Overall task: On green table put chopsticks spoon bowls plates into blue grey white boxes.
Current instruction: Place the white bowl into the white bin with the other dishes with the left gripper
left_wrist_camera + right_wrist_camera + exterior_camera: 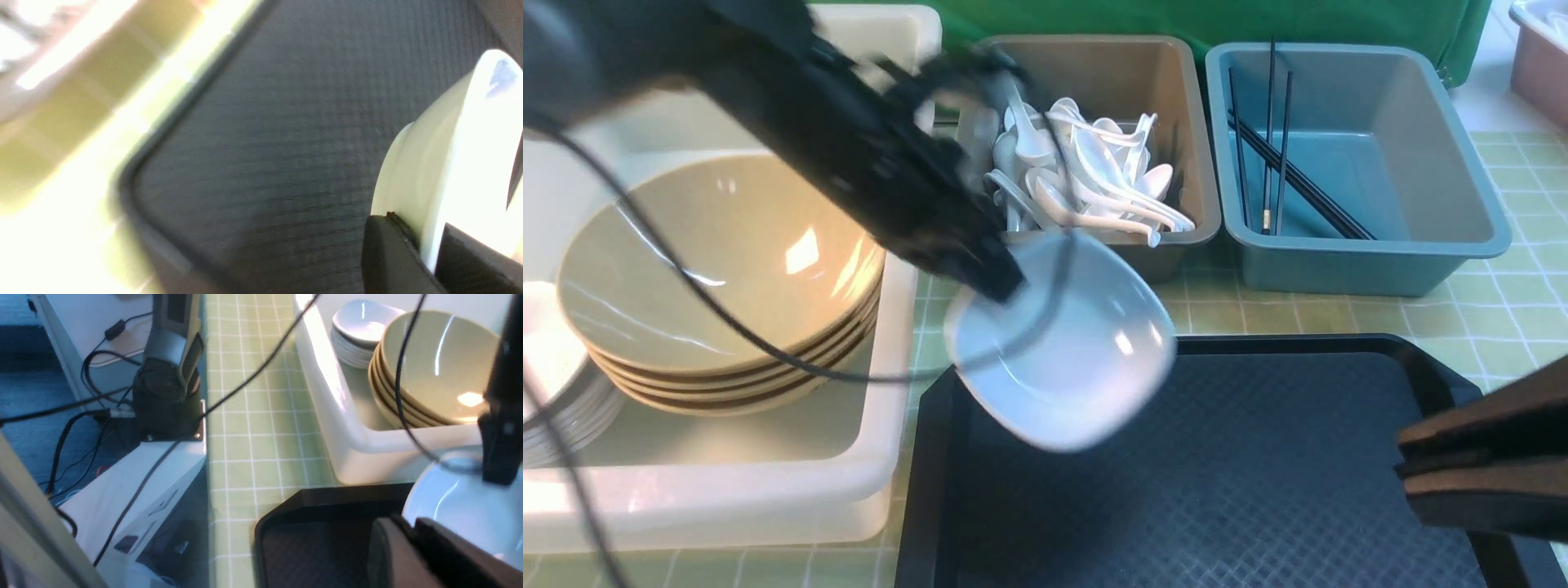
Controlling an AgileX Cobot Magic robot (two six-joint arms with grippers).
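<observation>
My left gripper (1001, 282) is shut on the rim of a white squarish plate (1062, 351), which hangs tilted over the far left corner of the black tray (1217, 474). In the left wrist view the fingers (388, 253) pinch the plate's edge (445, 163). The white box (727, 490) on the left holds a stack of tan bowls (727, 253) and a stack of white plates (547, 384). White spoons (1086, 180) fill the grey box (1143, 73). Black chopsticks (1278, 163) lie in the blue box (1372, 261). My right gripper (1401, 469) is shut and empty at the tray's right edge.
The green checked table (1527, 269) shows around the boxes. A pink box (1539, 57) stands at the far right corner. Cables (686, 286) from the left arm hang over the white box. In the right wrist view the left arm's base (169, 384) stands at the table's edge.
</observation>
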